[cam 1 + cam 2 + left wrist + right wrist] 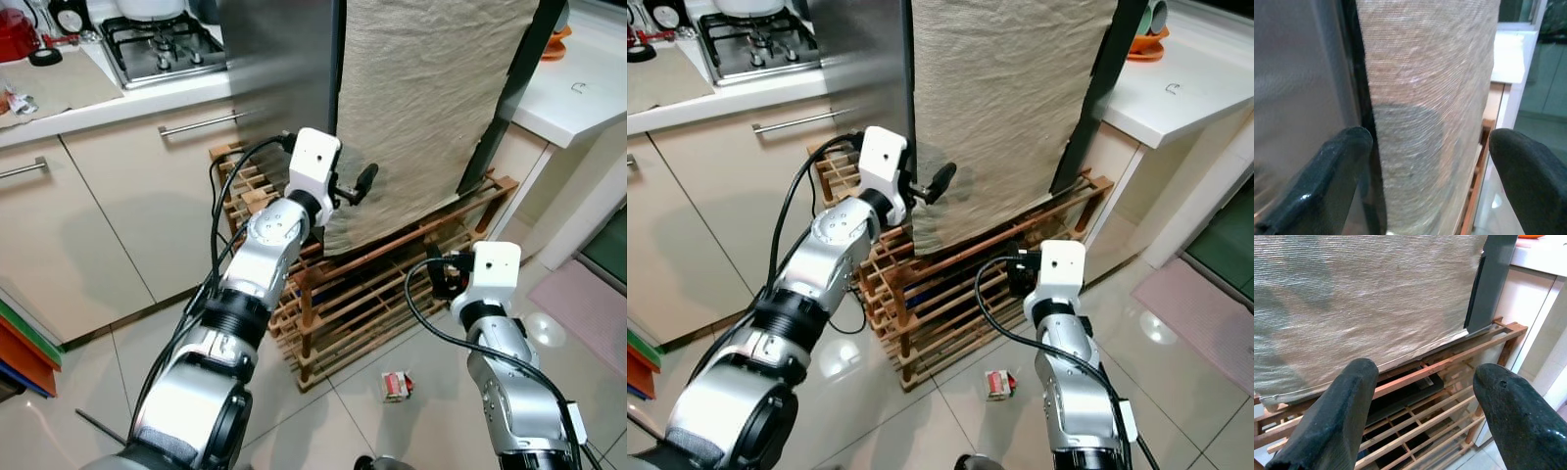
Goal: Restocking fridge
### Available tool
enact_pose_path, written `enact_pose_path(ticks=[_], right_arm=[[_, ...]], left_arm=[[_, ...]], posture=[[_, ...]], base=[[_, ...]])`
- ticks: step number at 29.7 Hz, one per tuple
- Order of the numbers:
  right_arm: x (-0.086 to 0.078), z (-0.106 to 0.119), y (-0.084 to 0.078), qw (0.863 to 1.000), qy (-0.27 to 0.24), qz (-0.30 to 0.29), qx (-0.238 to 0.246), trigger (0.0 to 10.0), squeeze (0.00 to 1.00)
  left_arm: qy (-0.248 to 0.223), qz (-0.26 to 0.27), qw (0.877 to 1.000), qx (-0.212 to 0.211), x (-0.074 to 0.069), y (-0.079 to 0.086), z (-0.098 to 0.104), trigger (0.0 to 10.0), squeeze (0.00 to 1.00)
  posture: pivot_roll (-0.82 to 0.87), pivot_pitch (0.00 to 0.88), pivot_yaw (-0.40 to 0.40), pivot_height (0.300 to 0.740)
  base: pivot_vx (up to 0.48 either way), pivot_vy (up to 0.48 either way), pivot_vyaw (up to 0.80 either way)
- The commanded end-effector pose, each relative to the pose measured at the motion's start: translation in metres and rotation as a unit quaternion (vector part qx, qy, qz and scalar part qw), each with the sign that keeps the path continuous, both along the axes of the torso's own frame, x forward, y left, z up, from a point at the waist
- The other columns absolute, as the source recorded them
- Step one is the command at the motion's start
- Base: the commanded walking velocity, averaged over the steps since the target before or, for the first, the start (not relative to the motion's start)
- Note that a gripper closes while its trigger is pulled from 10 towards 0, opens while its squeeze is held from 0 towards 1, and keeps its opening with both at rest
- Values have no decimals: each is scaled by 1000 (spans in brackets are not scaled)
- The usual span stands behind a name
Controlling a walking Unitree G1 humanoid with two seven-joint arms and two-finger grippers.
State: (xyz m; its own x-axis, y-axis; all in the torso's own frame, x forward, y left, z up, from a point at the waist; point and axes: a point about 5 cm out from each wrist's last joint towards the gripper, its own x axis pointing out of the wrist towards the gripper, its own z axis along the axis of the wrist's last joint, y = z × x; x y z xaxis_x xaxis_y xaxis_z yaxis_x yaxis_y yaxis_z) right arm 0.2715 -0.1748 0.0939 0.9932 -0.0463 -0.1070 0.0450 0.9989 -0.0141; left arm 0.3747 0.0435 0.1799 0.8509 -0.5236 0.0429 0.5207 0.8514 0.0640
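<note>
**Beige cloth over fridge front: left claw at the door seam**

Black fingers of left claw [355,186] spread wide, empty, raised at the seam where the cloth-covered fridge door [431,108] meets the steel side panel [279,69]. In the left wrist view one finger [1322,181] sits before the steel, the other just past the cloth's right edge; the dark gap runs beside the left finger.

Right claw [1425,396] also wide, holding nothing, low and aimed at the wooden rack [362,294] under the fridge. A small red carton [395,385] lies on the floor tiles, near the rack's foot, between the arms.

Judgement: step in hand is opening the door. To do it well, hook one finger into the seam behind the door edge, not the loose cloth, which would slip. Pull along the door's swing; keep right arm clear of the arc.

Bench [59,93] with hob lies further left.
</note>
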Motion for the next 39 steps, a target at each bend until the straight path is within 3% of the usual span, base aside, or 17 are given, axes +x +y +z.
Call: enact_pose_path(ticks=[1, 27, 34, 39], right_arm=[[-1, 3, -2, 1000, -8, -7, -3, 10000, 0], [-2, 2, -2, 1000, -5, -9, -5, 10000, 0], [-2, 2, -1, 1000, -5, -7, -5, 10000, 0], [-3, 2, 0, 1000, -5, -9, -3, 10000, 0]], left_arm=[[-5, 7, 1000, 5, 3, 1, 3, 10000, 0], [31, -31, 999, -14, 2, -22, -7, 10000, 0], [16, -124, 992, -32, -9, -52, 4, 10000, 0], [3, -208, 977, -47, -24, -67, 9, 10000, 0]], posture=[[0, 0, 16, 740], [-3, 0, 19, 740], [-7, 0, 21, 740], [-9, 0, 23, 740]], base=[[0, 0, 0], [0, 0, 0], [0, 0, 0], [0, 0, 0]])
